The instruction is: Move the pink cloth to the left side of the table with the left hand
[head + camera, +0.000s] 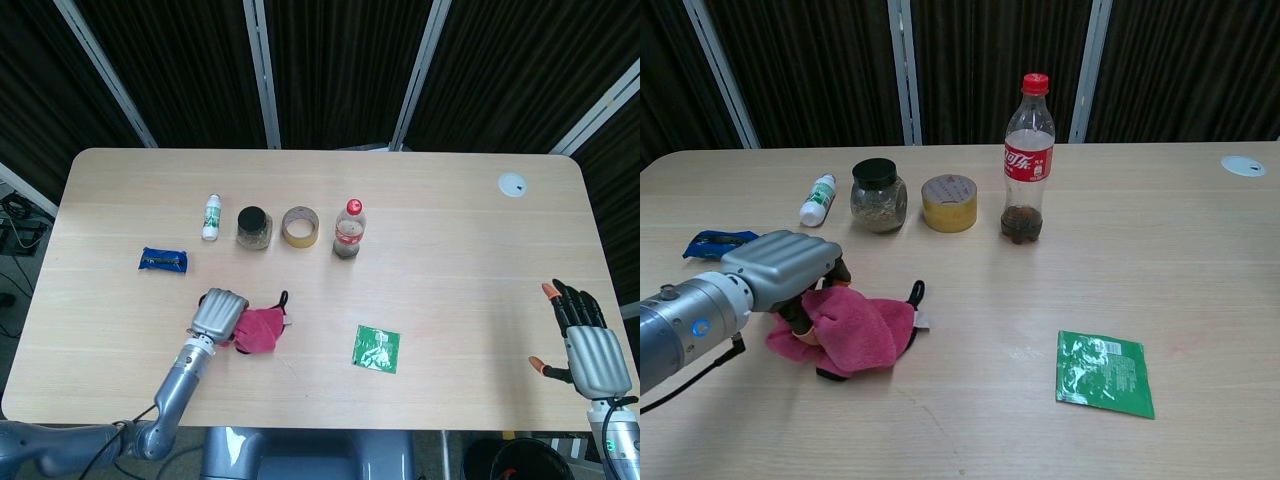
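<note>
Readable marking found on one item only: the cola bottle (1026, 160) carries a red label with white script lettering, in the Coca-Cola style, though individual letters do not resolve. Left of the bottle, the small white bottle (819, 199) has green print, illegible. The green packet (1105, 373) shows pale print, illegible.

We saw the cloth (855, 330) lying near-left on the table (1200, 260), seemingly under the left hand (783, 265); the jar (878, 195) stood beyond it.
</note>
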You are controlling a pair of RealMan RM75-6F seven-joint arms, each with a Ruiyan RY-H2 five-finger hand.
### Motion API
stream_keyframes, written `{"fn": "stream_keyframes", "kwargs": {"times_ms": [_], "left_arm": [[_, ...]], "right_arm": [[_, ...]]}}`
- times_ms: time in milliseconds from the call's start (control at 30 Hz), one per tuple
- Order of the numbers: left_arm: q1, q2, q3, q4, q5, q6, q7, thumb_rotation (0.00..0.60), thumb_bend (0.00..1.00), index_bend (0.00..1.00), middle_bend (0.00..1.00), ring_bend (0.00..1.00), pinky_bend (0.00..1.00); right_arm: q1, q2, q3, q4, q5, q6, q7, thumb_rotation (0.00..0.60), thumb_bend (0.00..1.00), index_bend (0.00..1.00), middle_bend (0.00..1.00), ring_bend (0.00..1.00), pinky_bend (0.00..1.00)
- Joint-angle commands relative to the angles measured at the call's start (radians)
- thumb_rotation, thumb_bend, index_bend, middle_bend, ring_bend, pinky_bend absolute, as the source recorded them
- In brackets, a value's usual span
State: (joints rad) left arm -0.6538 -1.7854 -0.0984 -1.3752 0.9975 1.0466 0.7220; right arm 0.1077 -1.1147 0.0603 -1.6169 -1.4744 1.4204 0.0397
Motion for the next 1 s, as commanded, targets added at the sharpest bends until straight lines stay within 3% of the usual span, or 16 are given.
{"fn": "stream_keyframes", "kwargs": {"times_ms": [33,667,833,1000], "left_arm": [[0.013,0.037,0.009,-0.011,0.015,0.002,-0.027,0.600,0.46,0.82,0.59,0.51,0.56],[0.025,0.023,0.062,-0.115,0.091,0.001,-0.073,0.600,0.46,0.82,0.58,0.51,0.56],[0.042,0.069,0.045,-0.161,0.124,0.070,-0.070,0.600,0.46,0.81,0.58,0.50,0.56],[0.081,0.185,0.024,-0.226,0.137,0.144,-0.095,0.600,0.45,0.81,0.56,0.50,0.55]], "right_arm": [[0.000,-0.001,0.001,-0.002,0.002,0.001,-0.002,0.600,0.00,0.01,0.00,0.00,0.00],[-0.001,0.000,0.003,0.000,0.003,0.001,-0.003,0.600,0.00,0.01,0.00,0.00,0.00],[-0.002,0.000,0.003,0.003,0.005,0.000,0.001,0.600,0.00,0.01,0.00,0.00,0.00],[0.000,-0.001,0.004,0.001,0.006,-0.004,-0.001,0.600,0.00,0.01,0.00,0.00,0.00]]}}
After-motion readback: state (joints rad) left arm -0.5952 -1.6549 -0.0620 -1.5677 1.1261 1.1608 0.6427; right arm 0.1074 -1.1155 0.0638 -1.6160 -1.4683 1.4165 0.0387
